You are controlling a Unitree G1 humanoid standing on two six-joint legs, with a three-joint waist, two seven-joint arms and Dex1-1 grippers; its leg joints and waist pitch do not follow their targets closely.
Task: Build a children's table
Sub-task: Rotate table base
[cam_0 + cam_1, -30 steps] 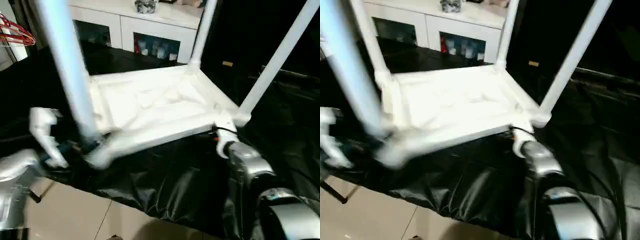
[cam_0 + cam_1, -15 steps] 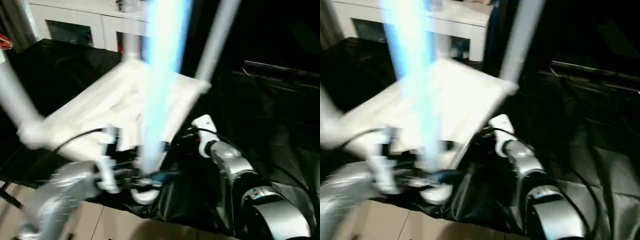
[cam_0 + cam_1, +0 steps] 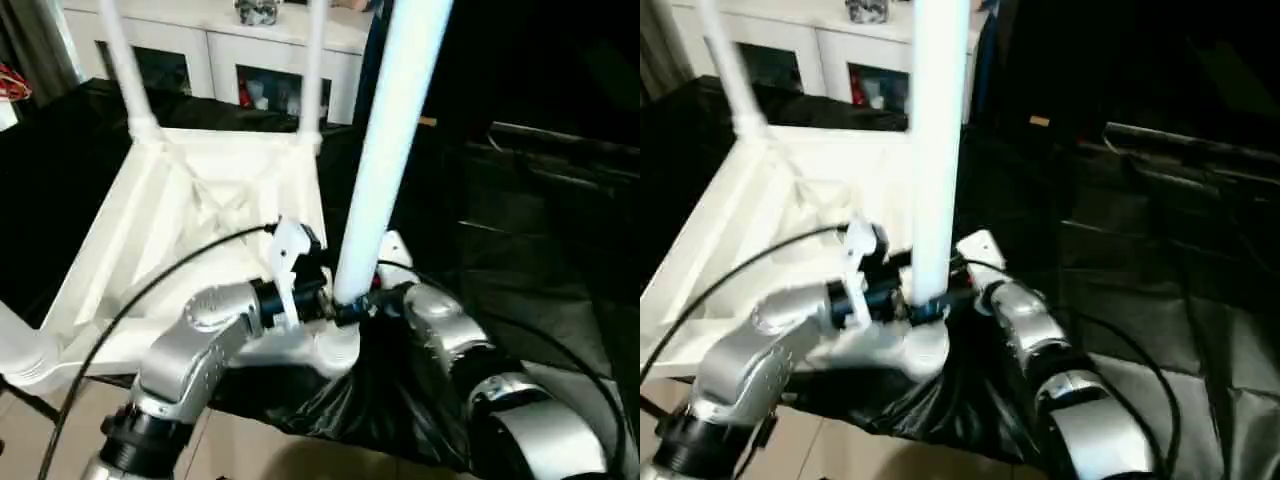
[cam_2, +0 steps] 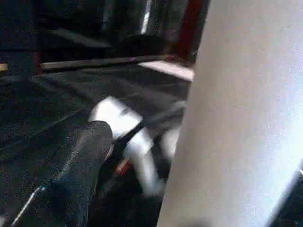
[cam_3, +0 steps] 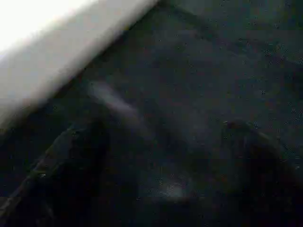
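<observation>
- The children's table (image 3: 190,210) is lying upside down on a black cloth (image 3: 520,230), taking up the left and centre of the head views, its ribbed underside facing up.
- Its legs are standing up from the corner sockets: two thin ones are rising toward the upper left of the frame, and the nearest leg (image 3: 385,160) is running from the lower centre up past the top edge.
- The left gripper (image 3: 335,305) is sitting at the base of that nearest leg, just above its socket, with the silver forearm reaching in from the lower left. In the left wrist view one black finger (image 4: 80,175) is standing beside the leg's white tube; the jaws are spread about as wide as the leg, and whether they are pressing on it I cannot tell.
- The right gripper (image 3: 375,300) is sitting just beside the same leg base on the other side, its jaws spread wide and clasping nothing visible; in its wrist view two dark fingers (image 5: 71,175) are hovering over the black cloth.
- A white glass-doored cabinet (image 3: 250,60) is standing along the top of the frame.
</observation>
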